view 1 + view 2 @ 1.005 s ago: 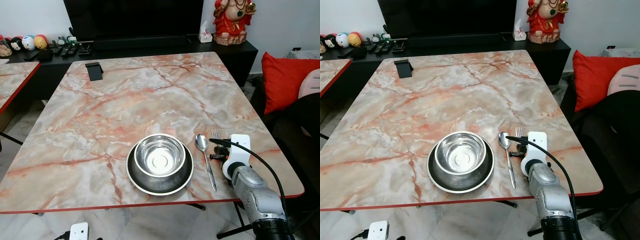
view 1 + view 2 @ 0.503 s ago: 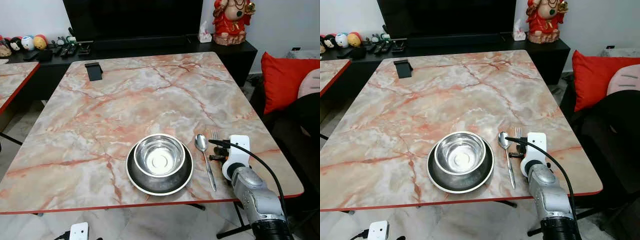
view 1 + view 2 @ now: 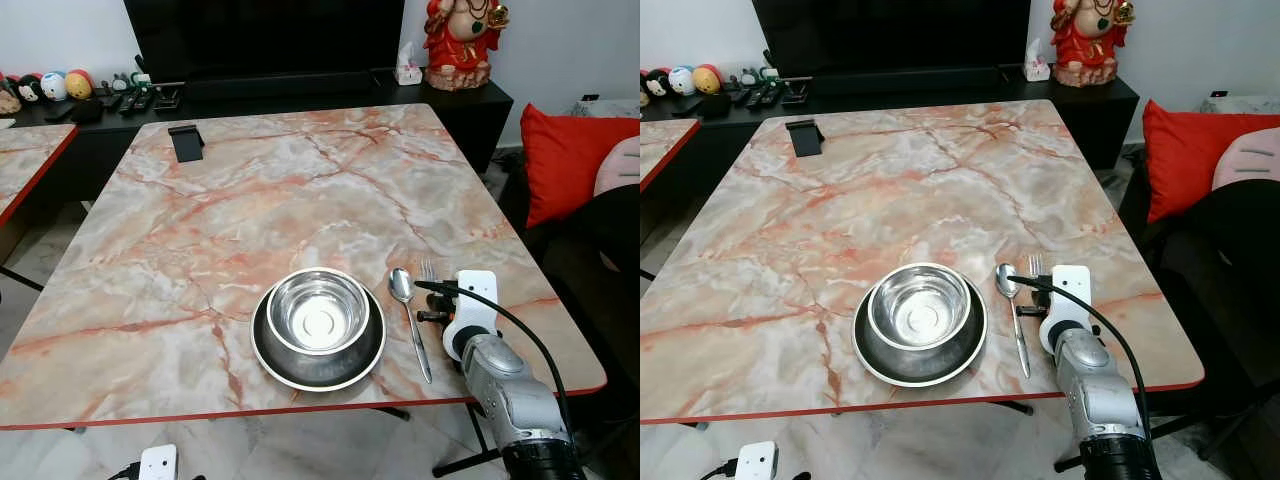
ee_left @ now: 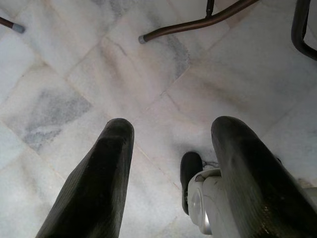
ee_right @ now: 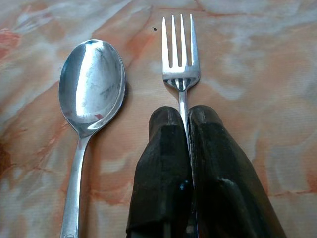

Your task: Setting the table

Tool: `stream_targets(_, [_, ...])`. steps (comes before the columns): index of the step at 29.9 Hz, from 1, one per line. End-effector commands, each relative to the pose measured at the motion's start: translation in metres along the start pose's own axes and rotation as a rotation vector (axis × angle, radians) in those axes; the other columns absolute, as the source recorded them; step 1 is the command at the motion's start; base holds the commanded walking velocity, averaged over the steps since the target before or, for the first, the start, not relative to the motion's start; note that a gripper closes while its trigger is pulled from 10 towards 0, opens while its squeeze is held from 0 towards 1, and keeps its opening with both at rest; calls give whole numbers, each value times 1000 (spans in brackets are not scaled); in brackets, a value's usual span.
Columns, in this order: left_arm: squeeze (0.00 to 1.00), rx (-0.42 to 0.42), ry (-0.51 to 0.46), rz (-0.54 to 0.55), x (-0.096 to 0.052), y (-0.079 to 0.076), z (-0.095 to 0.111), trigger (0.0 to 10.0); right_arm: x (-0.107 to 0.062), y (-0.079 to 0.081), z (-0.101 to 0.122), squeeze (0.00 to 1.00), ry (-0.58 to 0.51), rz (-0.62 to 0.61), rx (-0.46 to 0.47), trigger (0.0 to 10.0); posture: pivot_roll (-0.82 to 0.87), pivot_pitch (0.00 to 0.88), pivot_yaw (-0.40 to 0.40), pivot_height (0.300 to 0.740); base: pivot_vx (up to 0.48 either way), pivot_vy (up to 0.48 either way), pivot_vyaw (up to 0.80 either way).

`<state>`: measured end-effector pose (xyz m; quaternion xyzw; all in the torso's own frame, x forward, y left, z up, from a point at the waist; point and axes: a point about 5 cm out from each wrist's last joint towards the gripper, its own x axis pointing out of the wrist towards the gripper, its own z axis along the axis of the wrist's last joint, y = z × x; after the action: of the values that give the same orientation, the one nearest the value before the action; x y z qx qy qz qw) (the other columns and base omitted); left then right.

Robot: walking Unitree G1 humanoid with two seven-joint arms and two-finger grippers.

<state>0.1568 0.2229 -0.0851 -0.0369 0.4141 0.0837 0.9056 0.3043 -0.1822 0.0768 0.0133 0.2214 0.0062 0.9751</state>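
— So where do we stand with the fork (image 5: 180, 64)?

— We have it pinched by the handle: the right gripper (image 5: 184, 116) has its two black fingers (image 5: 165, 148) closed tight on the stem just below the tines, with the fork lying flat on the marble worktop (image 3: 250, 190). Seen from our head, it sits at about 4 o'clock on the worktop, near the front edge.

— And its neighbours?

— The spoon (image 3: 409, 315) lies just beside the fork, at its 9 o'clock, bowl pointing away from us, parallel and not touching. Further toward 9 o'clock is the steel bowl (image 3: 319, 311), resting inside a dark plate (image 3: 276, 360).

— What about our other arm?

— The left gripper (image 4: 171, 163) hangs low over the pale tiled floor (image 4: 74, 74), its fingers spread wide apart and holding nothing.

— Anything else on the worktop?

— A small black stand (image 3: 186, 141) far off at 11 o'clock, well apart from the place setting. A red cushion (image 3: 565, 160) sits off at 2 o'clock, beyond the worktop's edge.
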Motion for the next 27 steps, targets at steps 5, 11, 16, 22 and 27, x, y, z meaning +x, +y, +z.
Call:
stream_targets(5, [0,9,14,15,-2,6,-3,10000,0,6,-16,0,72,17,2,10000,-99,0,61,740,0,0,0])
stream_targets(11, [0,10,13,15,-2,5,-3,10000,0,7,-16,0,72,22,1,10000,-100,0,62,740,0,0,0])
stream_targets(16, [0,10,13,14,-2,5,-3,10000,0,7,-16,0,73,21,-1,10000,-100,0,62,740,0,0,0])
stream_targets(22, [0,13,13,14,-2,6,-3,10000,0,8,-17,20,74,23,-1,10000,-98,0,64,740,0,0,0])
stream_targets(27, [0,13,13,15,-2,6,-3,10000,0,8,-17,404,75,24,-1,10000,-97,0,64,740,0,0,0])
